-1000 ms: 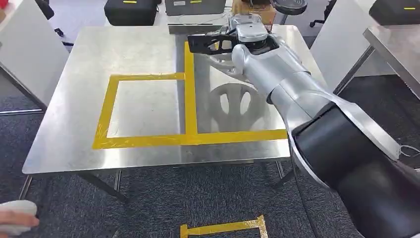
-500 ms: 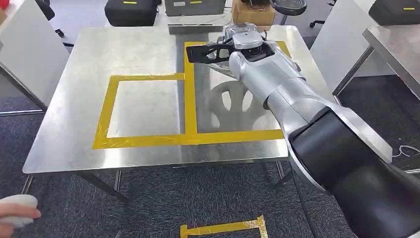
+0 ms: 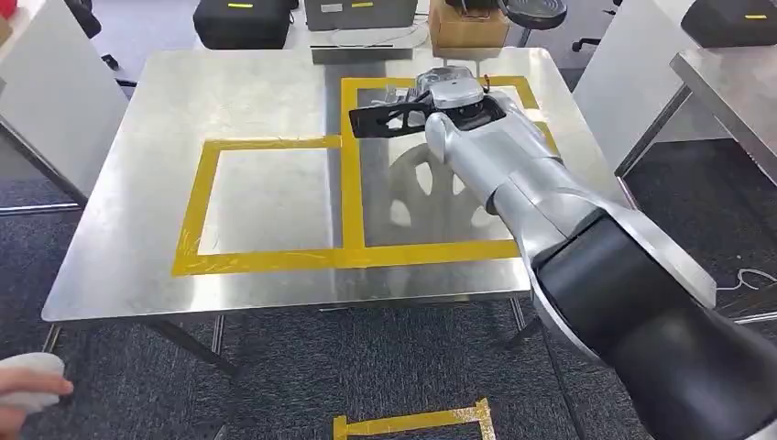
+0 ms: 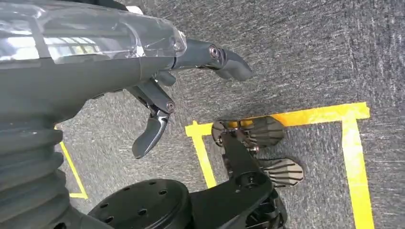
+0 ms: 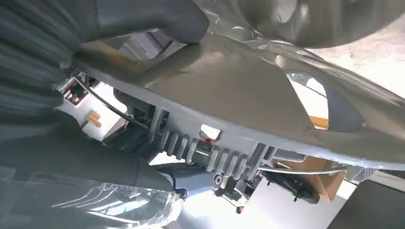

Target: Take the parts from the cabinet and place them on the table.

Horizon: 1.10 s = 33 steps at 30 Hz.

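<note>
Progress first: I judge the task to be at the placing stage for this part. My right hand [image 3: 455,99] grips a silver-grey plastic wheel cover over the far right portion of the steel tabletop [image 3: 137,229]. It hangs inside the far rectangle of yellow tape [image 3: 352,183], near the table's far edge. I cannot tell from the head view whether the part touches the surface or is just above it; I take it as not yet released. The cabinet named in the task is not in these pictures, so I cannot say how many parts are left to fetch. The near left taped square carries no part.

Orientation: the part is round and has no long axis. The black piece of my right hand points toward the left edge, reaching about as far as the tape line that runs from near to far. The part's rim is inside my right hand. The right wrist view confirms the grasp: the thumb presses on the broad face, with the ribbed underside [image 5: 210,148] exposed.

My left hand [image 4: 157,102] hangs at my side over grey carpet, fingers loosely spread, holding nothing.

A person's hand [image 3: 23,394] shows at the near left, below the table, well apart from the work.
</note>
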Each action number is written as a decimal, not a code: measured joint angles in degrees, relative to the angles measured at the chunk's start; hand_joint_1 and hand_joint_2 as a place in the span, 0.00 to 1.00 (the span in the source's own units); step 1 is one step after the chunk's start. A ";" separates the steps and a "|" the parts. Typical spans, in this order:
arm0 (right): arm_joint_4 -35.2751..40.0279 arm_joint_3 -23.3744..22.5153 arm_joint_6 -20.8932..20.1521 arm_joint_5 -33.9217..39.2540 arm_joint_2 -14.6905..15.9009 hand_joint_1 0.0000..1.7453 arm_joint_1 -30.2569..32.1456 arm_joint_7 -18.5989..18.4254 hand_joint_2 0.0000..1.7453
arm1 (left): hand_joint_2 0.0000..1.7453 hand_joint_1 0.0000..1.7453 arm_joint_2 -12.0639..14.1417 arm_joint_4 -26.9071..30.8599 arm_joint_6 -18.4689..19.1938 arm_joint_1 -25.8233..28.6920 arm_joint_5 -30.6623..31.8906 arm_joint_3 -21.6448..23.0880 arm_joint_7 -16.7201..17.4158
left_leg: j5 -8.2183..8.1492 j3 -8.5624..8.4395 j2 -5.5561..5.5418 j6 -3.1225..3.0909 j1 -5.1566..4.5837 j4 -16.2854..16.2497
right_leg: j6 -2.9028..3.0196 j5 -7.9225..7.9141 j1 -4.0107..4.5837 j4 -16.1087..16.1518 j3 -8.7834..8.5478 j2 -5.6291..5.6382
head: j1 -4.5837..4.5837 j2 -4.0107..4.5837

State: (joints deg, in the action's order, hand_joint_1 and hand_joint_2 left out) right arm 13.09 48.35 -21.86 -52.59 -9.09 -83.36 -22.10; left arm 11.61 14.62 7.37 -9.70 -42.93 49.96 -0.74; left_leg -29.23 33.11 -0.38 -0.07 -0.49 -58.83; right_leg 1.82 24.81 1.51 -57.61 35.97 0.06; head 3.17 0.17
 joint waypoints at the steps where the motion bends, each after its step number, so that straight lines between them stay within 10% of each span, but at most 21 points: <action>1: 0.00 -0.02 0.04 0.02 0.00 1.00 0.06 0.22 1.00 | 1.00 0.00 0.00 0.00 -0.02 0.00 0.07 -0.02 -0.09 | 0.00 0.00 0.00 0.00 0.00 0.00 | 0.00 0.00 0.00 0.00 0.00 0.00 | -0.02 0.00; 10: 0.00 -0.92 -0.18 1.00 0.02 1.00 0.29 2.62 1.00 | 1.00 0.00 0.44 0.00 1.53 -0.01 1.27 -0.17 -2.93 | 0.00 -0.09 -0.01 0.00 0.00 0.00 | 0.00 0.00 0.00 0.00 -0.08 0.00 | -0.02 0.00; 11: 0.00 -1.12 -0.17 0.98 0.02 0.00 0.30 2.75 1.00 | 1.00 0.00 0.52 0.00 1.53 0.00 1.31 -0.20 -3.00 | 0.00 -0.09 -0.01 0.00 0.00 0.00 | 0.00 0.00 0.00 0.00 -0.08 0.00 | 0.00 0.00; 16: 0.00 -1.51 -0.20 0.96 0.02 0.00 0.29 2.84 1.00 | 1.00 0.00 0.72 0.00 1.05 0.00 1.68 -0.44 -3.39 | 0.00 -0.10 -0.04 0.00 0.00 0.00 | 0.00 0.00 0.01 -0.01 -0.08 0.00 | -0.02 0.00; 17: 0.00 -1.57 -0.18 0.94 0.04 0.00 0.30 2.93 1.00 | 0.00 0.00 0.72 0.00 0.57 0.00 1.77 -0.46 -3.52 | 0.00 -0.10 -0.06 0.00 0.00 0.00 | 0.00 0.00 0.01 -0.01 -0.08 0.01 | -0.04 0.00; 33: 0.55 -4.44 -5.66 3.76 0.00 0.00 -0.68 6.30 1.00 | 0.00 0.00 0.79 0.00 1.40 0.00 1.79 -0.50 -3.30 | 0.01 -0.14 -0.02 0.00 0.00 0.00 | 0.00 0.00 0.00 -0.01 -0.15 0.00 | -0.02 0.00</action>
State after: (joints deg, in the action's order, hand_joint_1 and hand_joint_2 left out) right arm 13.64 43.91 -27.52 -48.83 -9.09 -84.04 -15.80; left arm 12.39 14.62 8.76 -9.70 -41.13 49.46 -4.04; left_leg -29.22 32.97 -0.40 -0.07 -0.48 -58.82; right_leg 1.82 24.81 1.51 -57.62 35.82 0.05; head 3.15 0.17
